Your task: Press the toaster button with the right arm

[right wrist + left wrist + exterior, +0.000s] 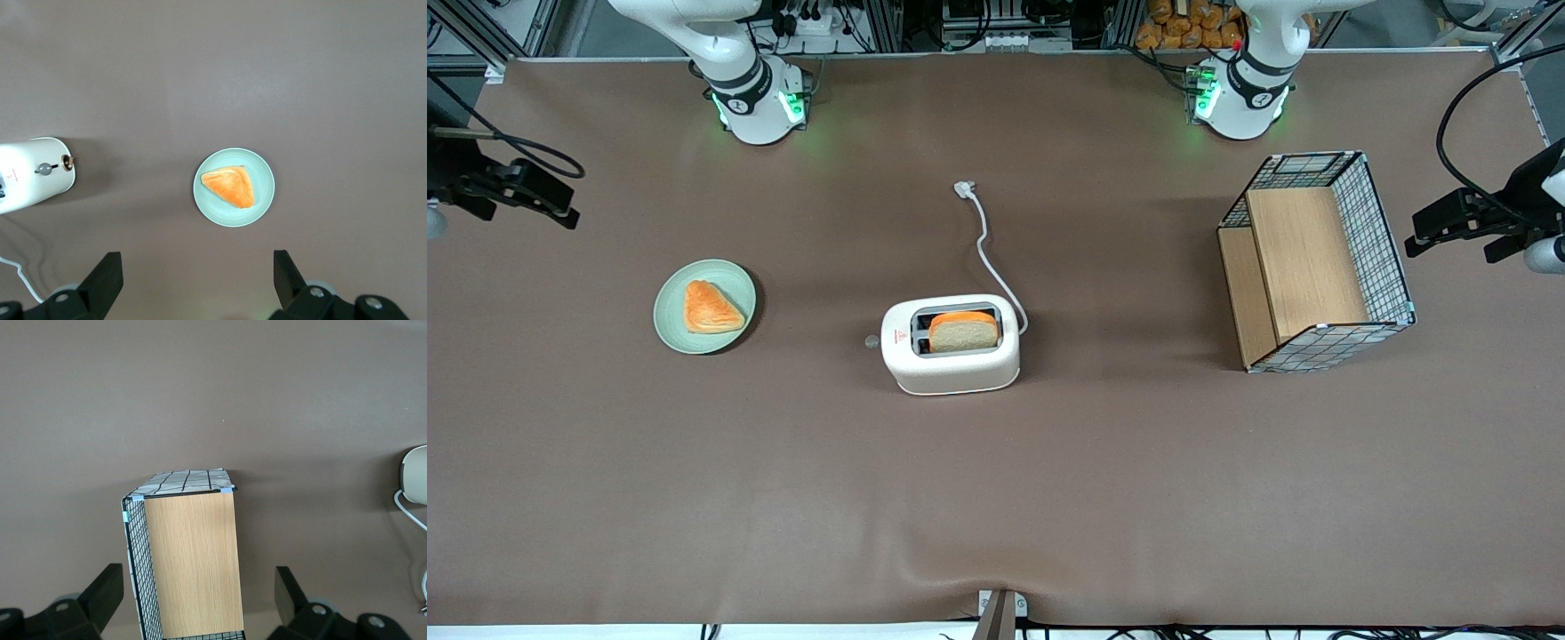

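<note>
The cream-white toaster stands mid-table with a slice of bread in one top slot. Its tiny grey button juts from the narrow end that faces the working arm's end of the table. The right wrist view shows that end of the toaster with the grey button on it. My right gripper hangs high at the working arm's end of the table, well apart from the toaster. It is open and empty.
A pale green plate with an orange pastry lies between the gripper and the toaster. The white cord runs from the toaster to its plug. A wire-mesh wooden basket lies toward the parked arm's end.
</note>
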